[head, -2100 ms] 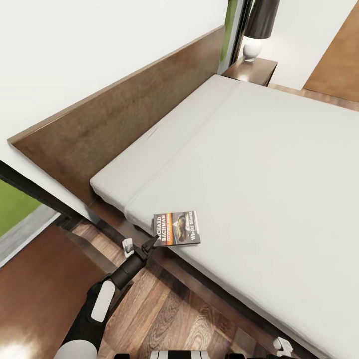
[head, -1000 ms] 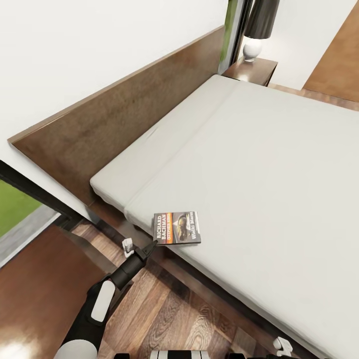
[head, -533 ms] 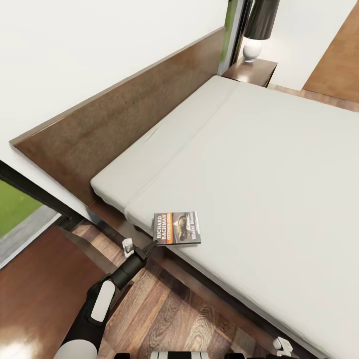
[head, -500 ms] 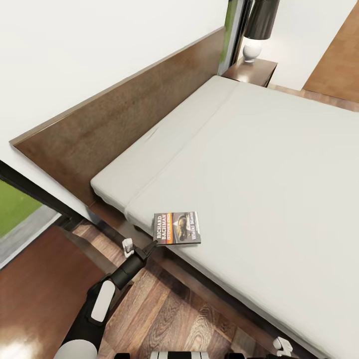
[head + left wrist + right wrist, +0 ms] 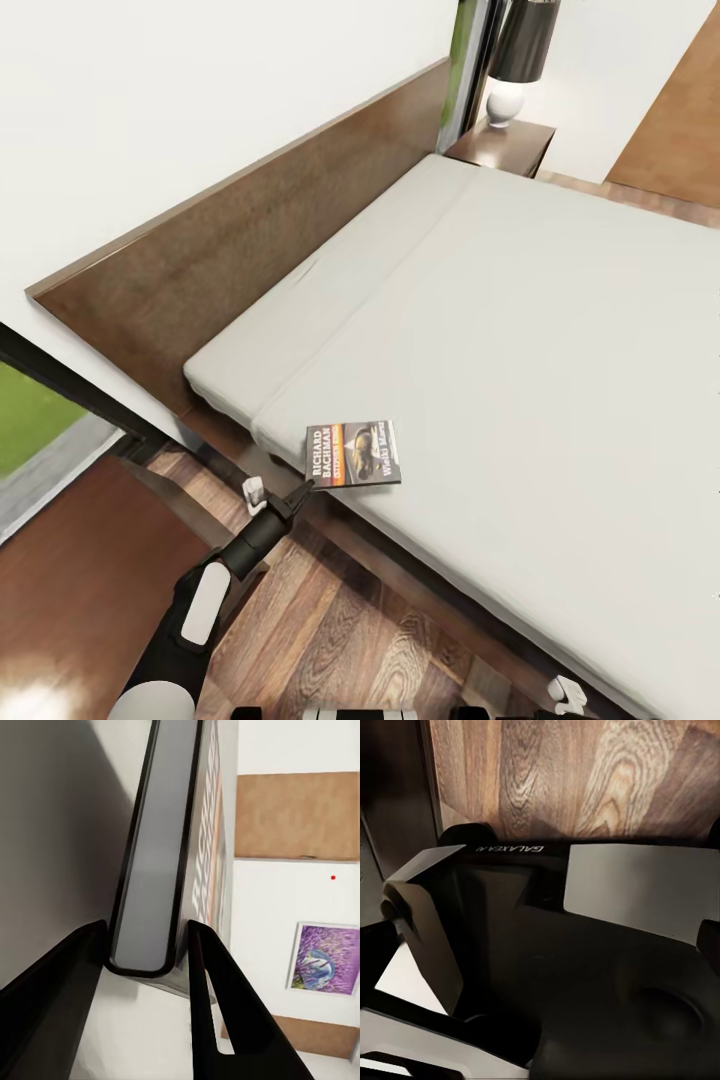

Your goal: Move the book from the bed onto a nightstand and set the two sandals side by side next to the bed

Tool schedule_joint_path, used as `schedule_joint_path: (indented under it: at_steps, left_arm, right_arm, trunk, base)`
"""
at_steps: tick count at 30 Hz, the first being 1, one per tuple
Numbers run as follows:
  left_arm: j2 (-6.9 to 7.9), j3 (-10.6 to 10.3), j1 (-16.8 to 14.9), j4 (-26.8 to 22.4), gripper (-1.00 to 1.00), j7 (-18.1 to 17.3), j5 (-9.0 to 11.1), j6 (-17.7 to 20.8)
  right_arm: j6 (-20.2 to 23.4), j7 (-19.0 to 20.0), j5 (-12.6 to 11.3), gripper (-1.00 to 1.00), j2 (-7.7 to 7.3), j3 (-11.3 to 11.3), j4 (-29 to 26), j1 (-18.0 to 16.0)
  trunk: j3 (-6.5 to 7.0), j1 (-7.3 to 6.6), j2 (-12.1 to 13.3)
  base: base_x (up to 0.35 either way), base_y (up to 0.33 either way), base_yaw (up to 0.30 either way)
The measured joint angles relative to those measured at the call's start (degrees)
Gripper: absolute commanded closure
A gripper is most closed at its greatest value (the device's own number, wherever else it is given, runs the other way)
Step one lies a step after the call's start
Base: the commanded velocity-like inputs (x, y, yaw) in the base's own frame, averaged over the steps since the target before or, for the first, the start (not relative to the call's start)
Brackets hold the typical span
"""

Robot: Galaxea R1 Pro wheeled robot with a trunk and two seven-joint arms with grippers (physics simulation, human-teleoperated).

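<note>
Gripping book (image 5: 353,453) corner | left gripper (image 5: 142,964) | apparently lifted since

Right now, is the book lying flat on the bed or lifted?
Lifted: the book is just off the bed, its edge between the left gripper fingers.

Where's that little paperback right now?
In the head view the book is held at the near edge of the bed, toward the headboard end, with the left gripper at its corner.
</note>
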Motion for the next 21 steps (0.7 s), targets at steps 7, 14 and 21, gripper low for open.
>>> schedule_joint_path:
  at_steps: [7, 14, 21]
  left_arm:
    - [0.0, 0.0, 0.0, 0.0, 1.0, -0.1, 0.0, 0.0]
    - [0.0, 0.0, 0.0, 0.0, 1.0, -0.1, 0.0, 0.0]
    - [0.0, 0.0, 0.0, 0.0, 1.0, -0.1, 0.0, 0.0]
  right_arm:
    - [0.0, 0.0, 0.0, -1.0, 0.0, 0.0, 0.0, 0.0]
    - [0.0, 0.0, -0.1, -1.0, 0.0, 0.0, 0.0, 0.0]
    - [0.0, 0.0, -0.1, -1.0, 0.0, 0.0, 0.0, 0.0]
  trunk:
    - [1.26, -1.54, 2.8]
    - [2.51, -3.08, 5.6]
    - [3.77, -4.61, 8.4]
  base:
    - [0.0, 0.0, 0.0]
    - [0.0, 0.0, 0.0]
    - [0.0, 0.0, 0.0]
